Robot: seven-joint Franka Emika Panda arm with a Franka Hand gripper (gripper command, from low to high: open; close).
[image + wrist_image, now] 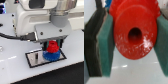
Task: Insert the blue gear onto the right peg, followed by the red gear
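We see the gripper (51, 44) clamped on the red gear (51, 46), its green pads (106, 47) pressed against the hub on either side. The gear hangs flat, its bore facing down, directly above the blue gear (51, 56), which already sits on the grey plate (35, 58) near the desk's middle. The right peg is hidden beneath them; we judge the coming move a straight descent, bore aligned over peg.

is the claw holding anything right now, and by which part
Yes: the claw holds the red gear, its teal pads pressing on opposite sides of the gear's hub. In the exterior view it sits right above the blue gear.
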